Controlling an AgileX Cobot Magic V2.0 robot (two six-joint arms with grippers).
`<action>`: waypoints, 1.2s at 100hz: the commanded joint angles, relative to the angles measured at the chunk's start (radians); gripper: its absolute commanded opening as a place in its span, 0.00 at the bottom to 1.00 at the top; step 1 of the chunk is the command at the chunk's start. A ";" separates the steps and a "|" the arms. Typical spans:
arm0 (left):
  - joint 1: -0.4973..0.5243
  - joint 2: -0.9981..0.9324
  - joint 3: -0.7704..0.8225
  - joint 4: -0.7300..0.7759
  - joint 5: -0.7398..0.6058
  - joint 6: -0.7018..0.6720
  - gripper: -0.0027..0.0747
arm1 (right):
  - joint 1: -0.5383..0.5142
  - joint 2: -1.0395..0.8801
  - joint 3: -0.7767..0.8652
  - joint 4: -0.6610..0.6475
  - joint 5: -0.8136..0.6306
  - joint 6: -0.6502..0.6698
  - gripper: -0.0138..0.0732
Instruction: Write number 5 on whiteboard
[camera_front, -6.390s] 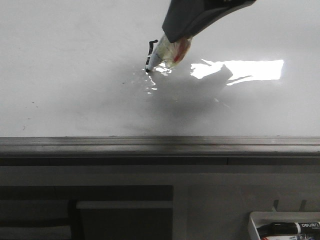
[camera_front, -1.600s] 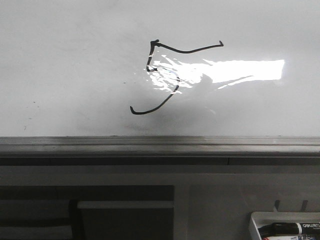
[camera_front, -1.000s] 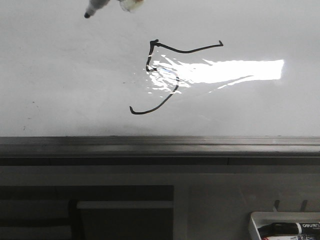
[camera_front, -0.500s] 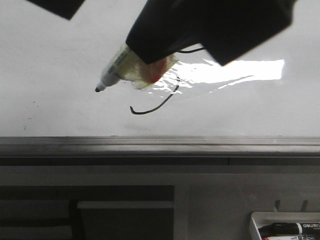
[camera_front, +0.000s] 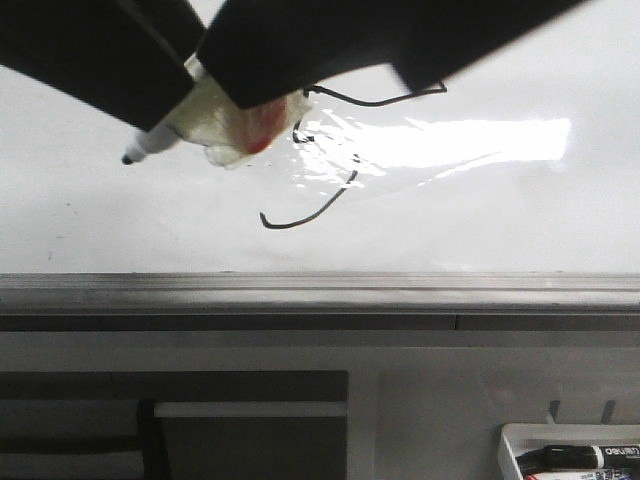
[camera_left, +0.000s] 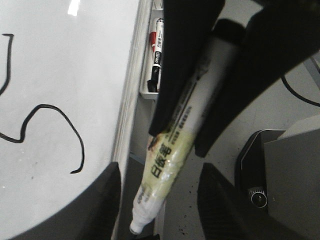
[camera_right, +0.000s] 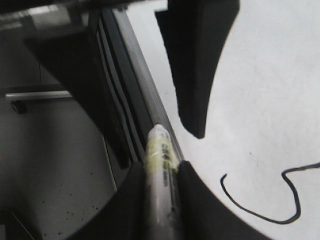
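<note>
The number 5 (camera_front: 335, 150) stands drawn in black near the middle of the whiteboard (camera_front: 520, 220). The right gripper (camera_right: 161, 200) is clamped on a marker (camera_front: 215, 120), its tip off the board, left of the figure. The left gripper (camera_left: 200, 85) is likewise closed around the same marker (camera_left: 175, 150)

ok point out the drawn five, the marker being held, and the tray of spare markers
number 5 (camera_front: 318, 210), front view, lower hook.
marker (camera_left: 167, 170), left wrist view, labelled barrel.
tray (camera_front: 512, 436), front view, left rim.
</note>
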 joint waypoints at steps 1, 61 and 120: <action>-0.007 -0.009 -0.025 -0.031 -0.015 0.001 0.45 | 0.006 -0.029 -0.030 -0.009 -0.073 -0.013 0.08; -0.007 0.041 -0.025 -0.018 -0.038 0.001 0.22 | 0.043 -0.037 -0.030 -0.012 -0.073 -0.013 0.08; -0.007 0.057 -0.025 -0.016 -0.075 0.001 0.01 | 0.041 -0.033 -0.030 -0.014 -0.013 -0.013 0.37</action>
